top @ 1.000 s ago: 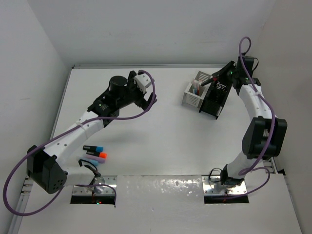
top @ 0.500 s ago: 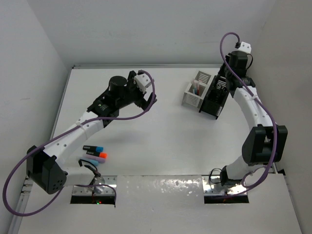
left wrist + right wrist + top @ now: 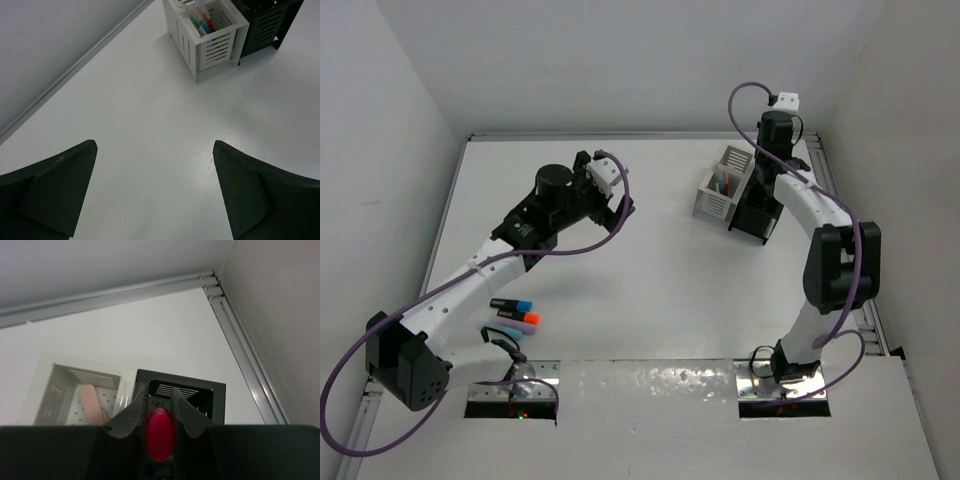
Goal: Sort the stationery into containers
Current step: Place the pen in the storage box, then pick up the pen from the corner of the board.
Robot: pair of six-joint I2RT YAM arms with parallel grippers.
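Red pen point(image 3: 160, 436) sits pinched end-on between the right fingers point(image 3: 131, 417), lower centre, with the black organiser point(image 3: 218, 397) directly beyond its tip. Left fingers point(image 3: 55, 185) are spread and empty.

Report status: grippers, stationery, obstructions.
Left gripper open, empty. Right gripper shut on red item, over black organiser. Highlighters unsorted. No obstruction seen.

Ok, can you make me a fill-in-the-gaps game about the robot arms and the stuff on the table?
1. The right gripper is shut on a thing coloured ____.
2. The organiser below it is coloured ____.
3. The left gripper has its jaws ____.
4. The highlighters lie on the table near the ____ arm's base.
Missing words: red, black, open, left.
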